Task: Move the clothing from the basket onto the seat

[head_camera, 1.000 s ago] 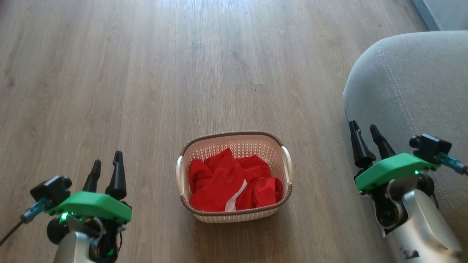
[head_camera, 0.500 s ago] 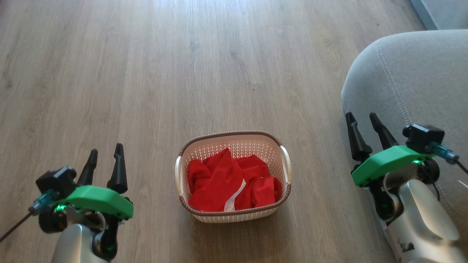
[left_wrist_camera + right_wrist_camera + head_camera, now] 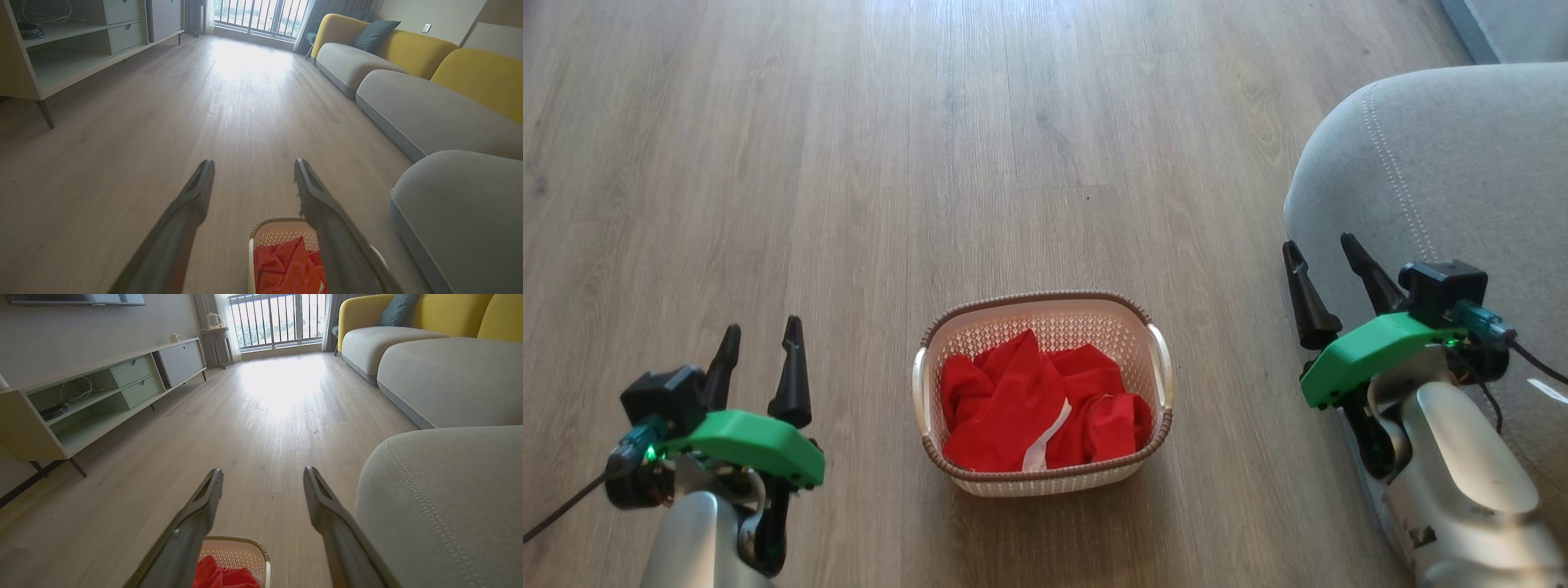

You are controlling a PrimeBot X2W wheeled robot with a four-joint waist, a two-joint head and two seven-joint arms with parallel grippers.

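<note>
The basket [image 3: 1045, 483] stands on the wooden floor [image 3: 849, 163], near the robot and about midway between its two arms. The clothing [image 3: 1029, 408] lies crumpled inside it, bright red with a white stripe showing toward the near wall (the brown braided rim runs all round it). The seat [image 3: 1445, 163] rises at the right, its rounded corner and stitched line to the right of the basket and apart from it. The left hand [image 3: 763, 327] hovers over bare floor left of the basket, its fingers spread apart and holding nothing. The right hand [image 3: 1318, 242] hovers by the seat's left edge, right of the basket and a little farther off, its fingers likewise apart and empty.
</note>
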